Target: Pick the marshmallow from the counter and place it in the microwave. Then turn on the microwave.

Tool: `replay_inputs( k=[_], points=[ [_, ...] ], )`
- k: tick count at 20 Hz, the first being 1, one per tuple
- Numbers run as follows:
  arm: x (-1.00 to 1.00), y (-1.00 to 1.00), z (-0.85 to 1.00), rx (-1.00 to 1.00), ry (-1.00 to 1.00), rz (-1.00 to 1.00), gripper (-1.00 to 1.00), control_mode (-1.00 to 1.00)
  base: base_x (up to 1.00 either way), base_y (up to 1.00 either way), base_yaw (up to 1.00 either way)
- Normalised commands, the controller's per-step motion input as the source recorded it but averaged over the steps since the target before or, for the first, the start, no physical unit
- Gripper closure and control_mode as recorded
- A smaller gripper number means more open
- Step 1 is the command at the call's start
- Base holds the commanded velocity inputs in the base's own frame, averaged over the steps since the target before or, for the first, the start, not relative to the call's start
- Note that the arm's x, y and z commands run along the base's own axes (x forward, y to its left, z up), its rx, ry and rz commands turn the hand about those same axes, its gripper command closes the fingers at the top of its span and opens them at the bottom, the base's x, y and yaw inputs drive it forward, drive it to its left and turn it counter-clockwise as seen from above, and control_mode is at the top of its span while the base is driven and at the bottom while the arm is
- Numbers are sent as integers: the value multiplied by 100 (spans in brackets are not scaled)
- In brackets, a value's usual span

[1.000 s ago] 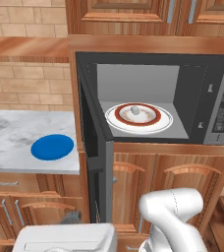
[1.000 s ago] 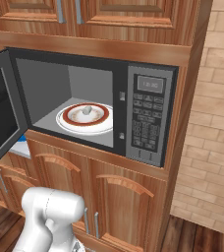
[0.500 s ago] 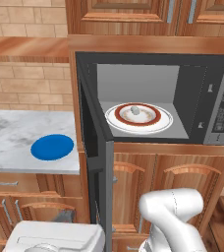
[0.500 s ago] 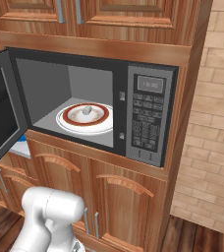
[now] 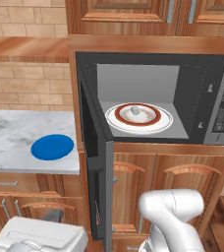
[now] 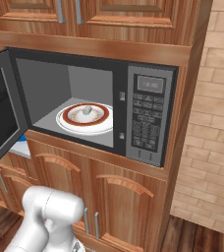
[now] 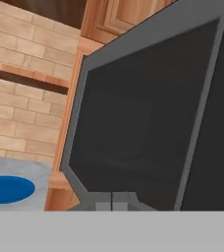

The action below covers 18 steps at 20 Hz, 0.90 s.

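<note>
The marshmallow [image 5: 135,109] is seen resting on the white red-rimmed plate [image 5: 162,120] inside the microwave [image 6: 148,74], so the pick-and-place part is judged done. The door [image 5: 93,162] is swung wide open toward the counter [image 5: 15,133], so closing it and pressing a button on the keypad [image 6: 146,125] are judged to be left. The gripper [image 7: 112,201] is held low, close to the outer face of the door glass, its fingertips pressed together on nothing. The door's free edge projects well out from the cabinet front, beside the counter edge where the blue plate [image 5: 52,146] lies. Open room for a closing sweep is noted in front of the lower cabinets [image 6: 119,197]. The brick wall [image 6: 212,98] bounds the right side, just beside the keypad.
</note>
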Motion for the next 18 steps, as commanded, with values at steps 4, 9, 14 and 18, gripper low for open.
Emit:
replay_inputs(
  k=[4, 9, 14, 18],
  points=[
    [17, 20, -14, 0, 0, -8, 100, -100, 0, 0, 0],
    [23, 16, -14, 0, 0, -8, 100, -100, 0, 0, 0],
    [28, 10, -12, 0, 0, -8, 100, -100, 0, 0, 0],
    [30, 11, -6, 0, 0, -7, 100, -100, 0, 0, 0]
  ],
)
